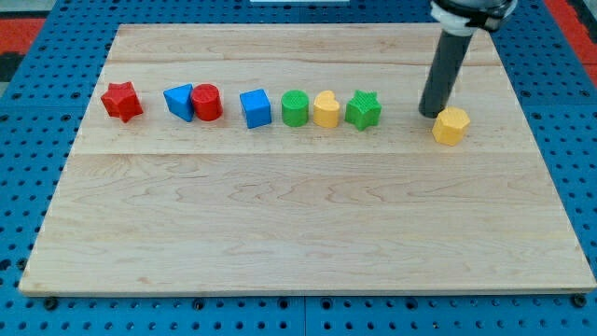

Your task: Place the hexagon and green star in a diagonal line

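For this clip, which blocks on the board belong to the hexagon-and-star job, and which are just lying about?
Job:
- yellow hexagon, at the view's right
- green star
- my tip, just left of the hexagon

Lying about:
- red star
- blue triangle
- red cylinder
- blue cube
- green cylinder
- yellow heart

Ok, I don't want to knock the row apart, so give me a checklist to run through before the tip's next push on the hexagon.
1. My tip in view: ok.
2. Tip close to the yellow hexagon, at its upper left: ok; actual contact: cannot tell.
3. Gap between hexagon and green star: ok, they stand apart.
4. Star free of neighbours: not ok, the yellow heart sits close to its left side.
5. Hexagon and star already diagonal: not ok, nearly level.
6. Hexagon well inside the wooden board: ok.
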`<move>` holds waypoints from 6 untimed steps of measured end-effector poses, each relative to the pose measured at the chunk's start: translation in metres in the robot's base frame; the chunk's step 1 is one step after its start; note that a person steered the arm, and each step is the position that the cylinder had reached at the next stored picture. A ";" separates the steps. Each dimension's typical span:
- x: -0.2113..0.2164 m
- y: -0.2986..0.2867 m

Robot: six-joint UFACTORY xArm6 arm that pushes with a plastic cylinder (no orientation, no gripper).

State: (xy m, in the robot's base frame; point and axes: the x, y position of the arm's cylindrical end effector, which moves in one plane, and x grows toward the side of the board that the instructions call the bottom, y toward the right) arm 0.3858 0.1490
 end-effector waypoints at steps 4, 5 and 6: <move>-0.032 -0.099; -0.013 -0.082; 0.026 -0.070</move>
State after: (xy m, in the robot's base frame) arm 0.4121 0.0792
